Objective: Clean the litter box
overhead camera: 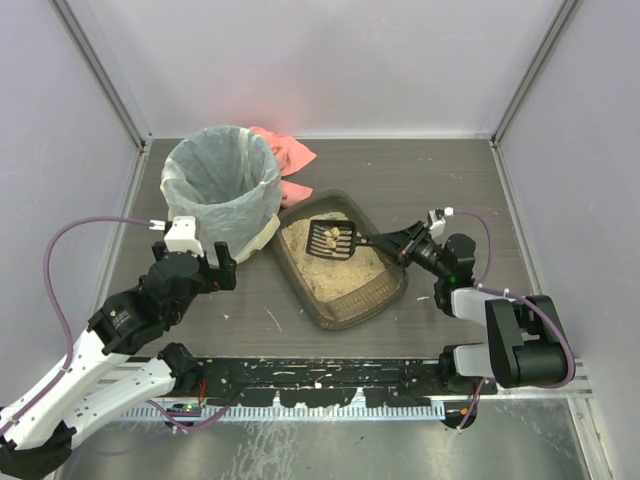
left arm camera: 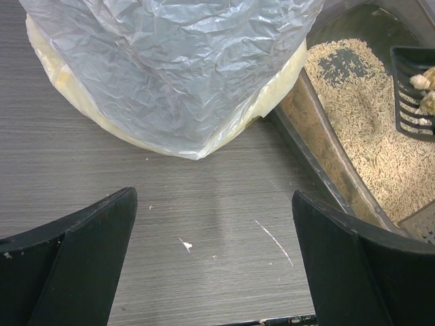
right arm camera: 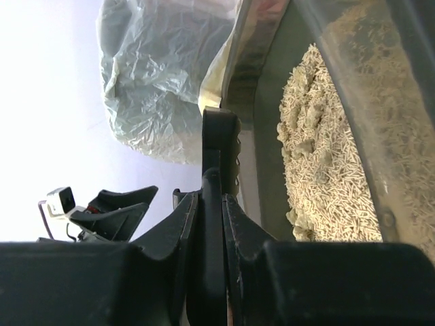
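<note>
The shallow dark-brown litter box (overhead camera: 350, 312), tan litter inside, lies skewed on the table (overhead camera: 450, 190).

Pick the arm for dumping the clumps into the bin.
Right: the right gripper is shut on the scoop, clumps aboard, above the litter box; left gripper is open, empty, beside the bin.

Lab booth, white walls (overhead camera: 320, 60), aluminium frame (overhead camera: 102, 70)
</note>
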Controlling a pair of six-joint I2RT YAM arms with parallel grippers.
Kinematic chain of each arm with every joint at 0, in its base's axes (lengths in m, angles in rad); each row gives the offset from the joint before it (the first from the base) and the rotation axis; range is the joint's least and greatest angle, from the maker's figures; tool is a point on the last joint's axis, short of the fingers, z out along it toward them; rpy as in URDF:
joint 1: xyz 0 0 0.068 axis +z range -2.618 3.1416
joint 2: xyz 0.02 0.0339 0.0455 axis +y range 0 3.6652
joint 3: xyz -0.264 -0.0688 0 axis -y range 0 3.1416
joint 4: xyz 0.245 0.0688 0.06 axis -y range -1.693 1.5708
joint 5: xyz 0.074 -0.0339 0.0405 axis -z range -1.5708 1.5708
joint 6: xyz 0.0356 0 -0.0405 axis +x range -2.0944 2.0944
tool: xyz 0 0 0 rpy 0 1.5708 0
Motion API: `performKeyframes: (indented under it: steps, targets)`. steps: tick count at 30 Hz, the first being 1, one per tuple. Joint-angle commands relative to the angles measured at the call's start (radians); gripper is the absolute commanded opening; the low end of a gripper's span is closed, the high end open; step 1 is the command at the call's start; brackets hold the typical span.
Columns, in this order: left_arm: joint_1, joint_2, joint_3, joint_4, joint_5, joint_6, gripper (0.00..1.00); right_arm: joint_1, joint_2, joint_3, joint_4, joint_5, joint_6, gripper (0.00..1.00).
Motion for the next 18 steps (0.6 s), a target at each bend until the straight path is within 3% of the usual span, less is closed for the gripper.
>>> performKeyframes:
  steps: [1, 5, 9, 12, 14, 18]
  targets:
    - [0.002, -0.012, 0.032, 0.046, -0.021, 0.012, 0.98, -0.05, -0.059, -0.015, -0.031, 0.052, -0.004, 0.01]
    - [0.002, -0.022, 0.028, 0.04, -0.028, 0.012, 0.98, 0.053, -0.002, 0.065, 0.032, -0.055, -0.045, 0.01]
    - [0.003, -0.017, 0.041, 0.034, -0.023, 0.015, 0.98, -0.02, -0.043, -0.019, 0.017, 0.075, 0.024, 0.01]
    - [0.002, -0.028, 0.039, 0.029, -0.032, 0.015, 0.98, 0.065, -0.007, 0.07, 0.032, -0.024, -0.029, 0.01]
    - [0.002, -0.033, 0.034, 0.032, -0.037, 0.014, 0.98, 0.034, -0.034, 0.025, 0.037, 0.043, 0.027, 0.01]
    - [0.002, -0.038, 0.037, 0.019, -0.027, 0.005, 0.98, 0.07, -0.05, 0.145, -0.158, -0.02, -0.096, 0.01]
